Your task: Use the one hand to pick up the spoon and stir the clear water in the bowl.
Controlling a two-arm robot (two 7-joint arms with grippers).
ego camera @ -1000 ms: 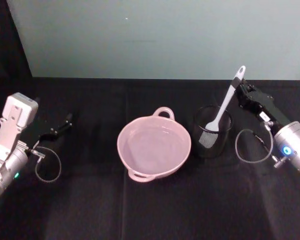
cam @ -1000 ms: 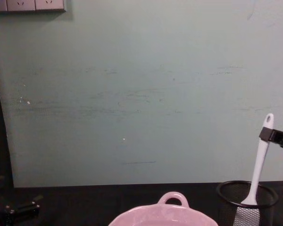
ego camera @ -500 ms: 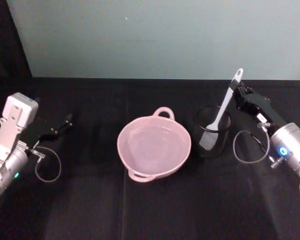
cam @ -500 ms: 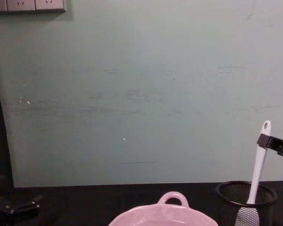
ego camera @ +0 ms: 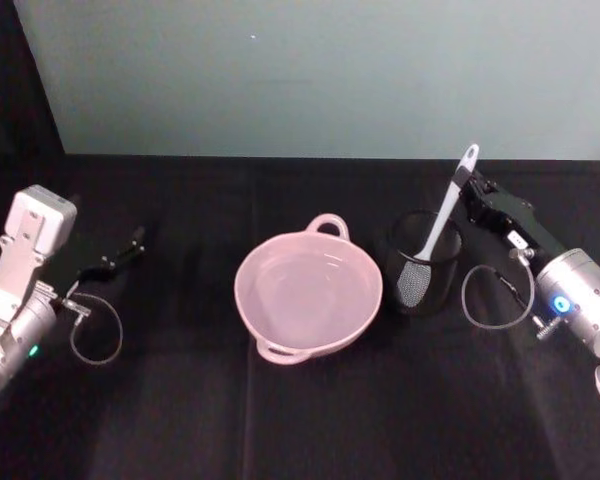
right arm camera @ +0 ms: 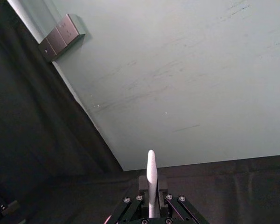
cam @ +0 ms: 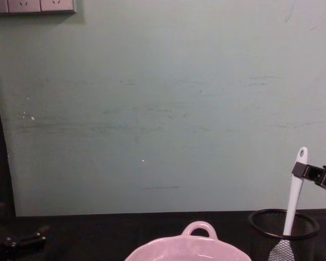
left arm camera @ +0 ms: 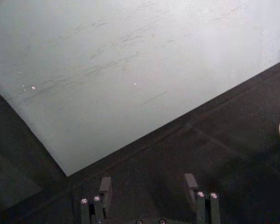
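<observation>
- Lowered since a second ago, the spoon [ego camera: 443,216] has sunk deeper into the black mesh cup [ego camera: 423,262], and the right gripper [ego camera: 467,189] has come down and toward the bowl with it.
- Black cloth covers the table [ego camera: 300,400], and a pale green wall [cam: 163,109] rises behind it.
- At the table's middle sits the pink bowl [ego camera: 309,295], with clear water [ego camera: 307,290] showing as a faint sheen inside; the chest view cuts off all but its far rim and loop handle [cam: 199,229].
- Just right of the bowl stands the mesh cup; the spoon leans in it, blade down and seen through the mesh, handle tip pointing up and right.
- Clamped on the upper handle just below its hole, the right gripper reaches in from the right; in the chest view its fingers [cam: 303,171] pinch the handle [cam: 294,190], while the arm behind runs off the edge.
- Parked at the far left, the left gripper [ego camera: 130,246] rests low by the table, well apart from the bowl; in the left wrist view its fingers [left arm camera: 105,185] stand spread and hold nothing.
</observation>
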